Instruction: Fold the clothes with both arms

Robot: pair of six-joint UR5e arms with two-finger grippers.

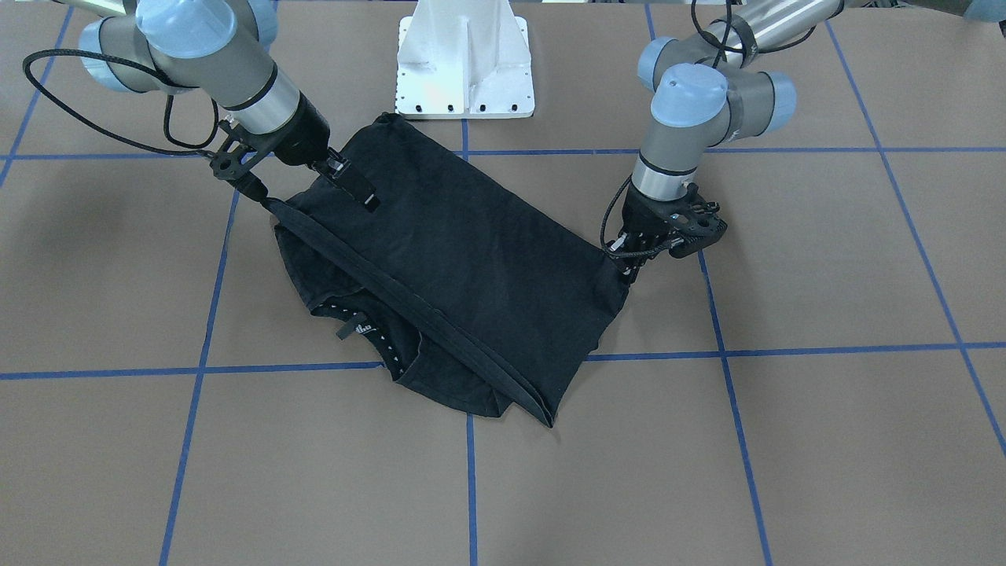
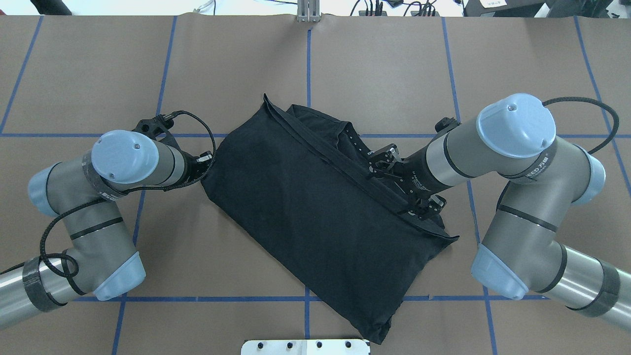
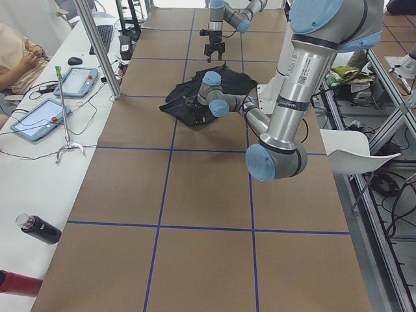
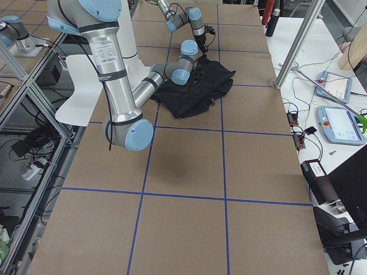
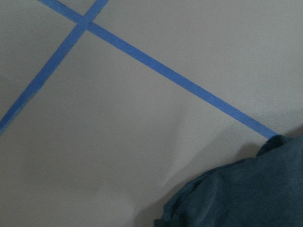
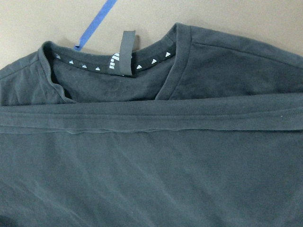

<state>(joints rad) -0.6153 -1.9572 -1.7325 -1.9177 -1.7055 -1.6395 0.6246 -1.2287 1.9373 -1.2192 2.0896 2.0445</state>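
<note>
Black shirt (image 2: 305, 212), folded: corner touching left claw (image 2: 207, 166), hem under right claw (image 1: 363, 195); left claw grips, right claw open and empty.

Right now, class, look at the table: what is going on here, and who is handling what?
A folding job is under way. A black T-shirt lies doubled over on the brown table, its hem band across the body just short of the collar. The left gripper sits low at one corner of the shirt. The right gripper hangs over the cloth near the hem. The left one is gripping the corner; the right one is open and empty.
</note>
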